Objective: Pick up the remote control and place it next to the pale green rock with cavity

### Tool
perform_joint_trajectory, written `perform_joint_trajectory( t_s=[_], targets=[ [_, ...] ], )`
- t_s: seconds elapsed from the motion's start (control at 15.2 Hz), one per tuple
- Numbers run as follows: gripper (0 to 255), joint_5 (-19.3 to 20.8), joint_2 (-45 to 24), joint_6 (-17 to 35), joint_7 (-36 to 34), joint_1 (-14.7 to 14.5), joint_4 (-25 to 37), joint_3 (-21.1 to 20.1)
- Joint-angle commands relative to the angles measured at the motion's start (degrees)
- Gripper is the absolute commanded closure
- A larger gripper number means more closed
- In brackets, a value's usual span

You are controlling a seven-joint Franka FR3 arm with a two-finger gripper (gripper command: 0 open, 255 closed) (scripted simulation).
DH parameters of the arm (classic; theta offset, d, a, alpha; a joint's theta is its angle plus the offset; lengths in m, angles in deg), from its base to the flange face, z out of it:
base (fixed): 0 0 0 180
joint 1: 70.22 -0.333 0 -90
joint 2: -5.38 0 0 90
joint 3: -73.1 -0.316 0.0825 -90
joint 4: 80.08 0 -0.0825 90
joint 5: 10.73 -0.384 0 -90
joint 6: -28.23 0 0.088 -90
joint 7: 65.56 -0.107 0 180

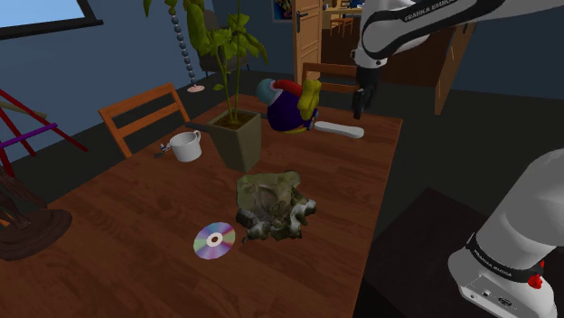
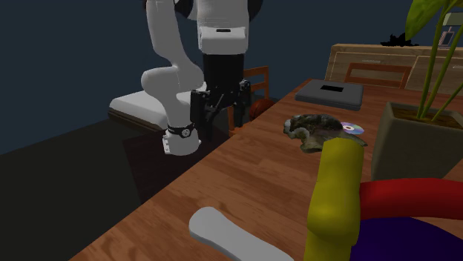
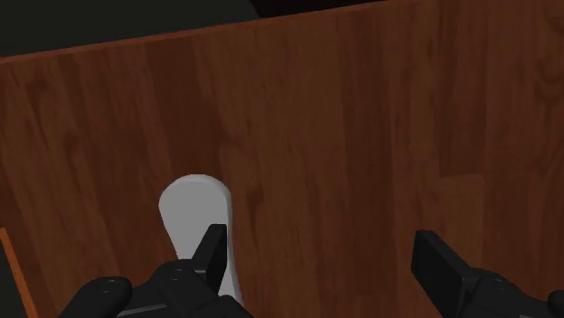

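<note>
White remote control lies flat on the table, apart from the rock. The gripper hangs above, fingers spread empty, likely readying a grasp.

We see our white arm rise from its base at the shoulder view's lower right and arch over. It carries our black hand pointing straight down above the worktop, near its far corner on the base's side. The two fingers stand well apart, with nothing clasped between them, clear of the surface.
</note>
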Motion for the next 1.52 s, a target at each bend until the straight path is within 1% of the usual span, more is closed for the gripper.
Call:
perform_joint_trajectory(
  t_s=[0.0, 0.4, 0.79, 0.86, 1.32, 1.45],
  targets=[
    [0, -0.25, -4.37, 2.00, 1.86, 0.10, 2.20, 0.67],
    [0, -1.83, -17.65, 5.63, 7.83, 1.02, 11.26, 2.21],
    [0, -3.80, -31.40, 6.65, 13.20, 2.69, 23.32, 2.42],
    [0, -3.87, -32.00, 6.63, 13.39, 2.80, 23.91, 2.37],
    [0, -4.27, -34.68, 11.56, 13.65, 2.98, 21.65, 2.23],
    [0, -4.27, -34.68, 11.56, 13.66, 2.98, 21.65, 2.23]
  ],
)
